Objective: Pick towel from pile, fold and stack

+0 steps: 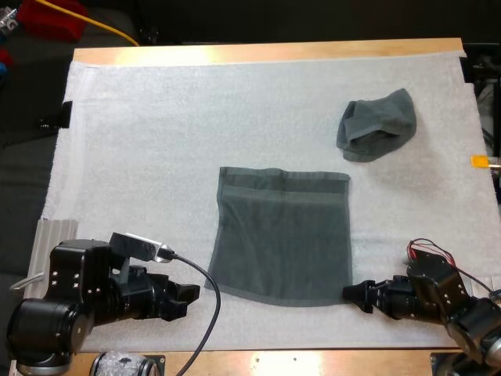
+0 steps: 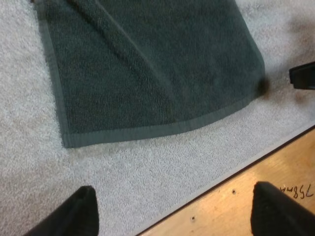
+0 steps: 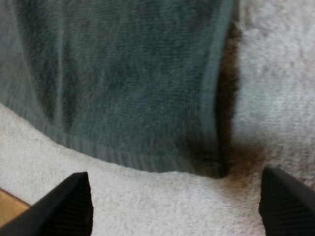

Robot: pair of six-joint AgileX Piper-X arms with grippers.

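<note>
The flat towel (image 1: pixel 282 235) lies spread out on the white mat (image 1: pixel 156 141) near the middle of the table (image 1: pixel 274 53). Its near hem faces both arms, and the crumpled towel (image 1: pixel 377 125) sits well apart toward the far right. The left claw (image 1: pixel 184 298) has its fingers apart and clear of the cloth, near the towel's near left corner. The right claw (image 1: pixel 356 294), also spread with nothing between its fingers, sits just beside the near right corner. The likeliest fault is a pinch that gathers the fuzzy mat along with the hem, or the two claws catching the corners unevenly. Because the near edge bows outward, that would skew the fold. The high view gives the whole layout and both towels. The right wrist view adds the corner's shadowed, slightly raised lip, and the left wrist view shows the creases running across the cloth.
</note>
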